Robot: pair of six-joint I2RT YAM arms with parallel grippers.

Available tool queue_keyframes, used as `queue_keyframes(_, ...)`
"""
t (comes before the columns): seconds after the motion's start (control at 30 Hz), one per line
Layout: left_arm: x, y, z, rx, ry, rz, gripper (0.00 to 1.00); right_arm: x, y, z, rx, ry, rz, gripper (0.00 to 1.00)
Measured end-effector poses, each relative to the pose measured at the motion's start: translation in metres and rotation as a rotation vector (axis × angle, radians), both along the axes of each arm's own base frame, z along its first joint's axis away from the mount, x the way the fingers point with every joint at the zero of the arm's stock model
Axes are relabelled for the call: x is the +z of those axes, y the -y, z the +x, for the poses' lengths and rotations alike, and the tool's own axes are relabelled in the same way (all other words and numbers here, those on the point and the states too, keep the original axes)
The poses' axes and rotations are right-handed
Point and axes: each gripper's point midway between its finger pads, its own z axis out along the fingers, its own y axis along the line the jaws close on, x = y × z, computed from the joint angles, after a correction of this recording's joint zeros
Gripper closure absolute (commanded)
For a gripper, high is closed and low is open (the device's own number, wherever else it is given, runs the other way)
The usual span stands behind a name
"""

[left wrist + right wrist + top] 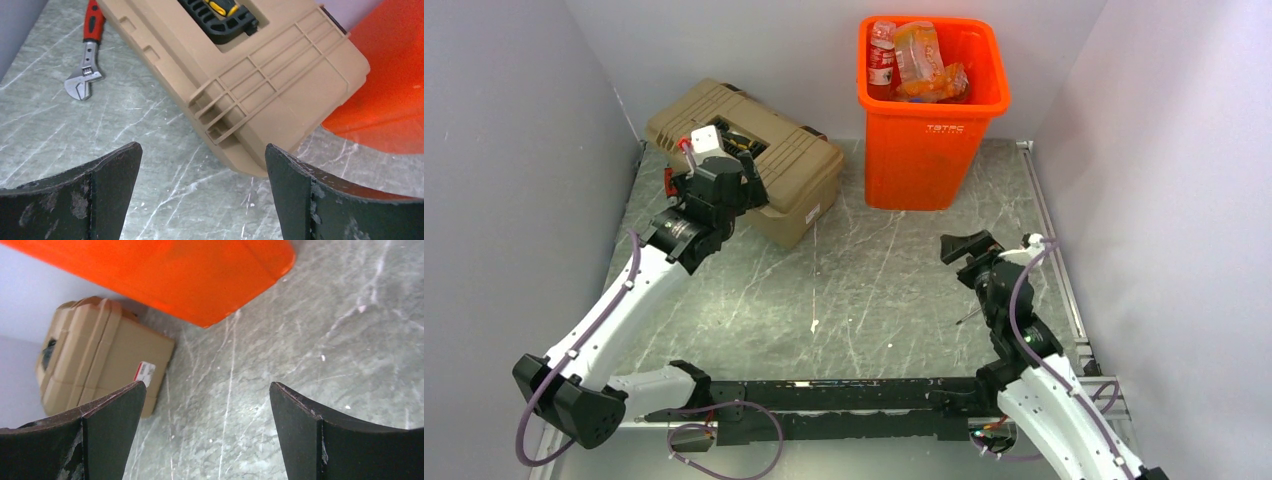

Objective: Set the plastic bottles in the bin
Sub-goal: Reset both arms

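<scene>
The bright orange bin [932,140] stands at the back of the table, and plastic bottles lie inside it: one with a red label [882,58] at the left and crumpled clear ones [921,52] beside it. Part of the bin's side [387,100] shows in the left wrist view, and its lower wall [175,275] in the right wrist view. My left gripper [749,163] [202,147] hovers open over the toolbox's near corner, holding nothing. My right gripper [967,246] [207,385] is open and empty above bare table, in front of the bin.
A tan ribbed toolbox [802,165] [240,70] [100,357] sits at the back left beside the bin. A red-handled adjustable wrench [86,70] lies on the table to the left of the toolbox. Grey walls enclose the marbled table [874,310] on three sides.
</scene>
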Motion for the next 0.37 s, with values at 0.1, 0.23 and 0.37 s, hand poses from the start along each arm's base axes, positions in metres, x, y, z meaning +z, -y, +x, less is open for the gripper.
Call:
queue_keyframes(0.1, -0.004, 0.008, 0.001, -0.059, -0.008, 0.011, 0.01, 0.000, -0.007, -0.006, 0.058, 0.066, 0.014, 0.00)
queue_keyframes(0.23, -0.007, 0.016, 0.000, -0.117, -0.015, 0.014, 0.01, 0.004, -0.013, -0.003, 0.092, 0.075, 0.004, 0.00)
queue_keyframes(0.37, -0.003, 0.021, -0.001, -0.154, -0.004, 0.011, 0.01, 0.002, -0.018, 0.002, 0.113, 0.035, -0.021, 0.00)
